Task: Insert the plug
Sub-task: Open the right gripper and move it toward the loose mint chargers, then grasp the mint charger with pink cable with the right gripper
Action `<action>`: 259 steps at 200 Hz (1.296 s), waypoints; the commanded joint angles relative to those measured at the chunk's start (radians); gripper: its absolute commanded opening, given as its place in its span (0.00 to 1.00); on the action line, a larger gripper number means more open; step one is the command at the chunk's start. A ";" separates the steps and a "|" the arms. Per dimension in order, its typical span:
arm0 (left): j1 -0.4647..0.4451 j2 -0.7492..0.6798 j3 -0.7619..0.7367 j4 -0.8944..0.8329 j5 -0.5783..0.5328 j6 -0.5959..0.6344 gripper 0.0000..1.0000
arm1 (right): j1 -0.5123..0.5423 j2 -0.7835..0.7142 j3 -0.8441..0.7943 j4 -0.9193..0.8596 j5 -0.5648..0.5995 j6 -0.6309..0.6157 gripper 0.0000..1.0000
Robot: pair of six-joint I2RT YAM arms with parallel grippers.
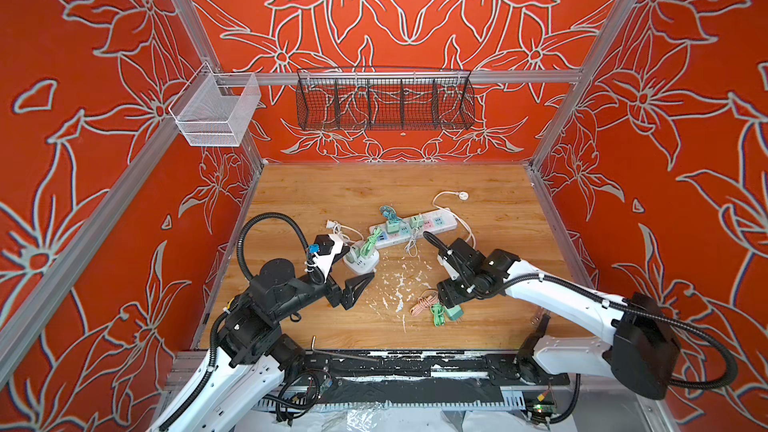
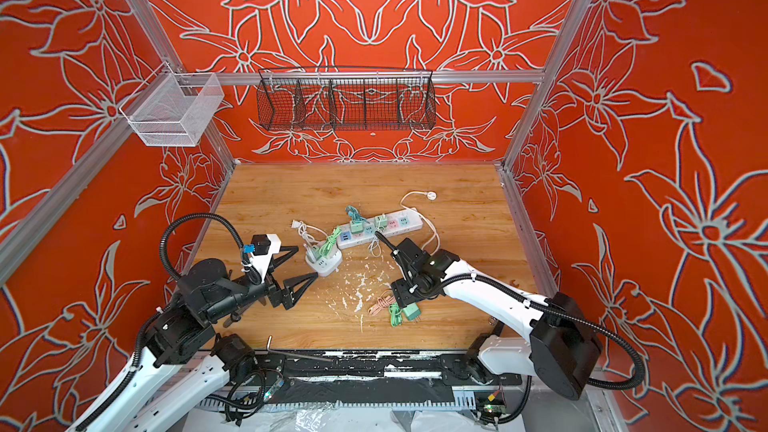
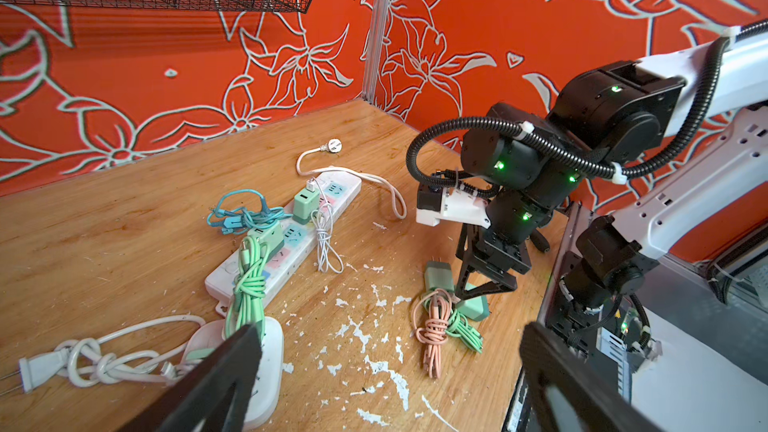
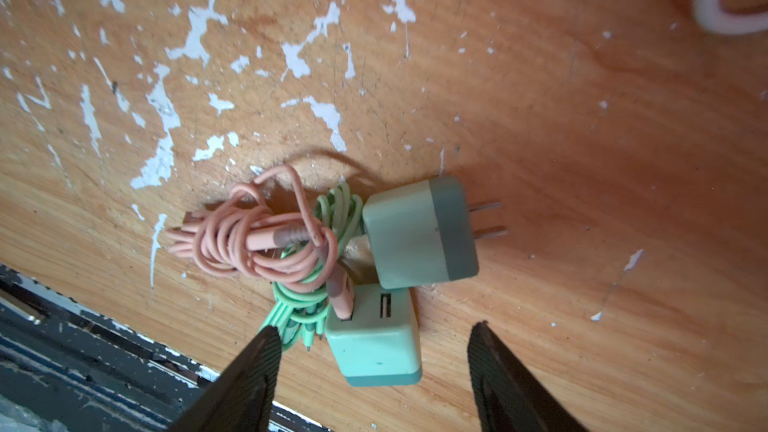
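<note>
Two green plugs lie together near the table's front. The mint one [image 4: 374, 342] has a pink cable [image 4: 257, 243] in its port. The grey-green one [image 4: 419, 234] shows two prongs. My right gripper [image 4: 374, 351] is open, and its fingers [image 4: 249, 376] stand on either side of the mint plug [image 1: 453, 312] without touching it. The long white power strip [image 1: 411, 226] lies mid-table with two green plugs in it. My left gripper [image 2: 301, 265] hangs wide open and empty beside a small white socket block [image 3: 266, 367].
A coiled green cable [image 3: 249, 284] lies over the socket block, and a knotted white cord [image 3: 95, 363] is beside it. White paint flakes [image 1: 399, 284] dot the wood. An Allen key [image 1: 332, 353] rests at the front edge. Wire baskets [image 1: 384, 99] hang on the back wall.
</note>
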State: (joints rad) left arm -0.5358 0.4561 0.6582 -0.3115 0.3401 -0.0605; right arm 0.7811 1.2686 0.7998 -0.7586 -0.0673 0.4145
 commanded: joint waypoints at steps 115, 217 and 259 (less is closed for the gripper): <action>0.006 -0.008 0.013 0.029 0.020 0.005 0.97 | 0.095 0.076 -0.041 -0.029 0.058 0.089 0.52; 0.007 -0.003 0.011 0.035 0.025 0.004 0.97 | 0.156 0.120 -0.034 -0.053 0.086 0.118 0.45; 0.007 -0.006 0.012 0.035 0.033 0.001 0.97 | 0.159 0.040 0.013 -0.096 0.079 0.086 0.36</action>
State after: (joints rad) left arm -0.5358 0.4545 0.6582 -0.3046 0.3511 -0.0608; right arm 0.9321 1.3685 0.7616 -0.7876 -0.0051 0.5056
